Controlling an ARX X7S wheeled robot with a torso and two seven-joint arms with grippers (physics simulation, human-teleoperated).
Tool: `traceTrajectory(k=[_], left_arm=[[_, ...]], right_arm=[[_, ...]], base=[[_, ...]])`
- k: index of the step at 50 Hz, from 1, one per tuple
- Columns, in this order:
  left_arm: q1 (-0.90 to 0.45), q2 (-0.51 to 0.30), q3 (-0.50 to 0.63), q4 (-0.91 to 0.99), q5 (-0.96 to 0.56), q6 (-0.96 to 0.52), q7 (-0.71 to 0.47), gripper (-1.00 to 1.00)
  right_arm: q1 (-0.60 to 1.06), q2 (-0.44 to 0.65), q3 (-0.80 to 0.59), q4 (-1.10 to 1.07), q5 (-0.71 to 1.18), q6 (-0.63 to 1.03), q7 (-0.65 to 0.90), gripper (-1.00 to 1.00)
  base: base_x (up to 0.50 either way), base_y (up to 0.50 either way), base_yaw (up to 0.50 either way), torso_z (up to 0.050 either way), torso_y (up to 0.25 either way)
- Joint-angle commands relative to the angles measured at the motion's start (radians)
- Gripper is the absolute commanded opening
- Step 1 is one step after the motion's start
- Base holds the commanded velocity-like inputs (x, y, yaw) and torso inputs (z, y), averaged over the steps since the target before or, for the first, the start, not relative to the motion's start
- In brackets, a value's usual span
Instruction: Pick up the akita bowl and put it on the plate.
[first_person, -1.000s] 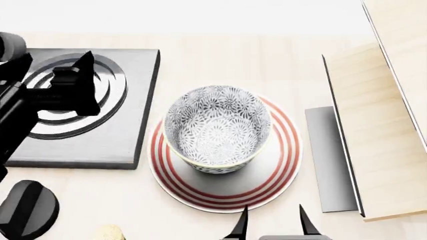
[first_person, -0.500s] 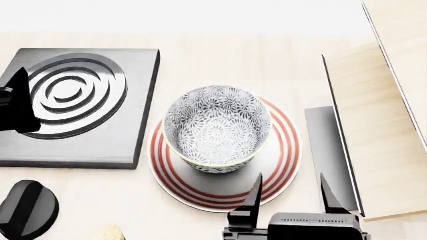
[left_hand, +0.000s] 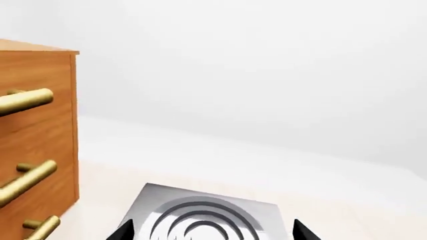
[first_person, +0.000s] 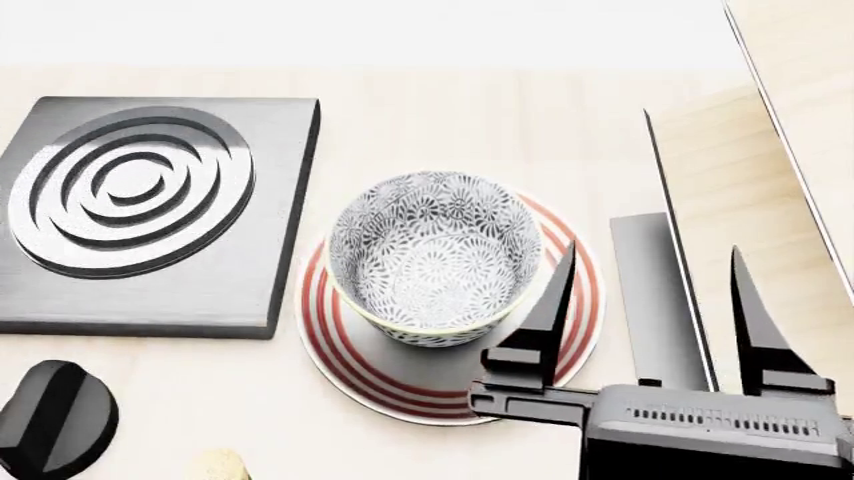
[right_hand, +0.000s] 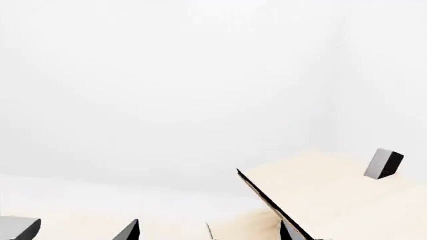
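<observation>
At the centre of the tabletop (first_person: 441, 100), the akita bowl (first_person: 435, 258) is seen upright on the plate (first_person: 550, 345), seated slightly toward 10 o'clock of the plate's centre, with red rings exposed from 3 through 7 o'clock. The placement is judged complete; the step in hand is judged to be retreat of the arms. The right hand (first_person: 650, 300) is shown at 4 o'clock of the bowl with its fingers spread wide and nothing between them; one fingertip overlaps the plate rim in the head view, but contact cannot be confirmed. For a clean retreat, the fingers should be kept wide and the hand drawn upward and away toward 5 o'clock, so that neither the plate rim nor the bowl wall is brushed. The left hand (left_hand: 210, 232) is visible only as two separated fingertips in its wrist view, nothing held, with the stove plate (first_person: 147, 215) beyond; lateral sweeps toward the bowl should be avoided.
</observation>
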Motion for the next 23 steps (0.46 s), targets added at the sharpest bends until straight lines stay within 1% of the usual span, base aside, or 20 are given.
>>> traceTrajectory(k=[1,2,3,4,5,8,9,13,18,20,23], left_arm=[[0.002,-0.088,-0.010,0.108,0.097,0.015,-0.084,1.00],[0.004,-0.102,-0.013,0.128,0.097,0.030,-0.083,1.00],[-0.006,-0.117,-0.015,0.157,0.140,0.005,-0.109,1.00],[-0.007,-0.128,-0.017,0.180,0.149,0.007,-0.127,1.00],[-0.005,-0.135,-0.018,0.193,0.147,0.019,-0.110,1.00],[-0.015,-0.169,-0.027,0.257,0.195,0.011,-0.147,1.00],[-0.027,-0.191,-0.035,0.303,0.229,-0.010,-0.180,1.00],[-0.037,-0.226,-0.044,0.371,0.268,-0.028,-0.211,1.00],[-0.048,-0.273,-0.056,0.434,0.309,-0.038,-0.235,1.00],[-0.045,-0.291,-0.055,0.452,0.341,-0.040,-0.251,1.00],[-0.033,-0.303,-0.047,0.477,0.396,-0.035,-0.278,1.00]], right_arm=[[0.008,0.050,0.053,-0.209,0.015,0.104,0.049,1.00],[0.011,0.053,0.055,-0.222,0.015,0.109,0.050,1.00],[0.014,0.057,0.055,-0.242,0.012,0.121,0.055,1.00],[0.017,0.059,0.056,-0.256,0.012,0.133,0.058,1.00],[0.017,0.061,0.058,-0.268,0.014,0.135,0.058,1.00],[0.018,0.073,0.065,-0.322,0.005,0.158,0.072,1.00],[0.021,0.078,0.073,-0.341,0.014,0.168,0.072,1.00],[0.014,0.093,0.090,-0.395,0.001,0.168,0.090,1.00],[0.010,0.118,0.145,-0.490,0.052,0.203,0.104,1.00],[0.017,0.173,0.126,-0.503,0.079,0.177,0.161,1.00],[0.098,0.333,0.007,-0.504,0.164,0.099,0.340,1.00]], base=[[0.00,0.00,0.00,0.000,0.000],[0.00,0.00,0.00,0.000,0.000],[0.00,0.00,0.00,0.000,0.000],[0.00,0.00,0.00,0.000,0.000],[0.00,0.00,0.00,0.000,0.000],[0.00,0.00,0.00,0.000,0.000],[0.00,0.00,0.00,0.000,0.000],[0.00,0.00,0.00,0.000,0.000],[0.00,0.00,0.00,0.000,0.000],[0.00,0.00,0.00,0.000,0.000],[0.00,0.00,0.00,0.000,0.000]])
